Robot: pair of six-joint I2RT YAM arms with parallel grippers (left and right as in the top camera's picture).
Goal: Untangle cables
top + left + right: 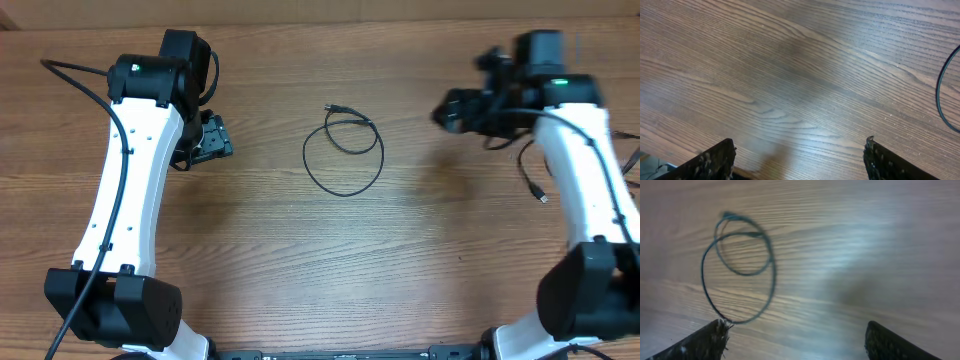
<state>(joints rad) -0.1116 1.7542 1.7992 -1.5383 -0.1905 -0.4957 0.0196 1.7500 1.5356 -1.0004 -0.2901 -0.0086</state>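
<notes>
One thin black cable [345, 150] lies on the table's middle in a double loop, with a small plug at its top end. My left gripper [212, 140] is open and empty to its left. In the left wrist view the open fingers [800, 150] frame bare wood, and an arc of the cable [940, 95] shows at the right edge. My right gripper [450, 108] is open and empty to the cable's right. The right wrist view is blurred and shows the cable loop [740, 270] ahead of the open fingers [796, 330], near the left finger. A second thin cable [530, 175] with a silver tip lies by the right arm.
The wooden table [330, 260] holds more black cables at its right edge. The white left arm [125, 190] and right arm [590, 170] stand at either side, with thicker black cables running along them.
</notes>
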